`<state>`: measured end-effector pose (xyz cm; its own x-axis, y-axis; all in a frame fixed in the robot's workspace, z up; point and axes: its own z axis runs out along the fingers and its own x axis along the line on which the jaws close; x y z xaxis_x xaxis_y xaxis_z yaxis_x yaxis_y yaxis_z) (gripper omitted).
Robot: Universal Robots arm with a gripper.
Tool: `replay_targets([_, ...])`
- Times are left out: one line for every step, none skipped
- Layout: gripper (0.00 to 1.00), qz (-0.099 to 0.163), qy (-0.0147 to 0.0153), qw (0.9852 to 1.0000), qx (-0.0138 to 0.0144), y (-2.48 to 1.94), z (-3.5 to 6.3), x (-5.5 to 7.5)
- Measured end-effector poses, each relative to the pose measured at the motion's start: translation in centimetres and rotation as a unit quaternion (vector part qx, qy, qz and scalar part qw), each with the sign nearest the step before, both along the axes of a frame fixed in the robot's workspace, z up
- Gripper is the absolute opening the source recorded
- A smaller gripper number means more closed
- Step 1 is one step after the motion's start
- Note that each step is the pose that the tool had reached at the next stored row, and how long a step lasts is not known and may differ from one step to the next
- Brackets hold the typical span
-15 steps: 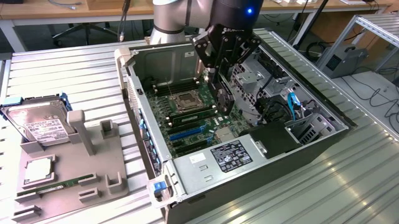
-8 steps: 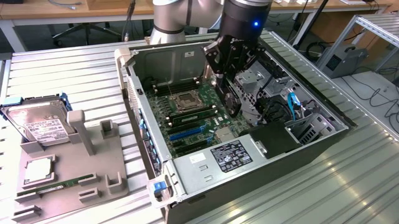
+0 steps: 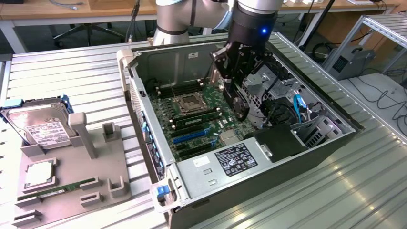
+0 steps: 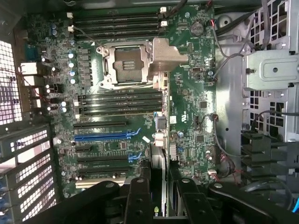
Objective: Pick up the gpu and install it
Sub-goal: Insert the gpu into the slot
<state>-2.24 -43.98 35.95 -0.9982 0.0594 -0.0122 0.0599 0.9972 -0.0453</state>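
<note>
1. A Universal Robots arm reaches into an open computer case (image 3: 210, 200) lying on a slatted metal bench, with its gripper (image 3: 239, 81) over the motherboard (image 3: 203, 102)
2. The pincer is clamped on the gpu (image 3: 240, 107), a dark card that hangs on edge below the fingers and above the board, touching nothing else that can be seen
3. In the wrist view, the gripper (image 4: 161, 200) shows as two black fingers with the gpu (image 4: 159, 161) as a thin strip between them. The strip lies near the ends of the expansion slots, among them the blue slot (image 4: 100, 137), and its lower edge is not seated in any slot
4. The CPU socket (image 4: 126, 60) stands open and empty beside the card's position, with its metal load plate lying flat around it
5. Outside the case, at the exterior view's left, a hard drive (image 3: 41, 126) sits in a grey parts fixture (image 3: 70, 176), well apart from the work
6. Risk, as a judgement: whether the card's edge lines up with a slot cannot be told, and a descent off that line could press the connector onto the slot's rim or onto small board components
7. Risk, as a judgement: the grip is on a thin, flat part, so a knock against the drive cage or the loose cables (image 3: 299, 107) could tilt the card in the fingers or make it slip
8. Risk, as a judgement: drift towards the open socket could bring the card's corner over its exposed contacts
</note>
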Motion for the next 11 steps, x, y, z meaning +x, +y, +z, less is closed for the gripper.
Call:
replay_targets([0.26, 0.005, 0.0, 1.0, 0.0, 0.0, 0.0, 0.0])
replay_targets([0.26, 0.009, 0.0, 1.0, 0.0, 0.0, 0.0, 0.0])
replay_targets([0.26, 0.013, 0.0, 0.9999, 0.0, 0.0, 0.0, 0.0])
replay_targets([0.26, 0.018, 0.0, 0.9998, 0.0, 0.0, 0.0, 0.0])
replay_targets([0.26, 0.023, 0.0, 0.9997, 0.0, 0.0, 0.0, 0.0])
replay_targets([0.26, 0.028, 0.0, 0.9996, 0.0, 0.0, 0.0, 0.0])
replay_targets([0.26, 0.032, 0.0, 0.9995, 0.0, 0.0, 0.0, 0.0])
replay_targets([0.26, 0.037, 0.0, 0.9993, 0.0, 0.0, 0.0, 0.0])
replay_targets([0.26, 0.042, 0.0, 0.9991, 0.0, 0.0, 0.0, 0.0])
replay_targets([0.26, 0.046, 0.0, 0.9989, 0.0, 0.0, 0.0, 0.0])
replay_targets([0.26, 0.05, 0.0, 0.9987, 0.0, 0.0, 0.0, 0.0])
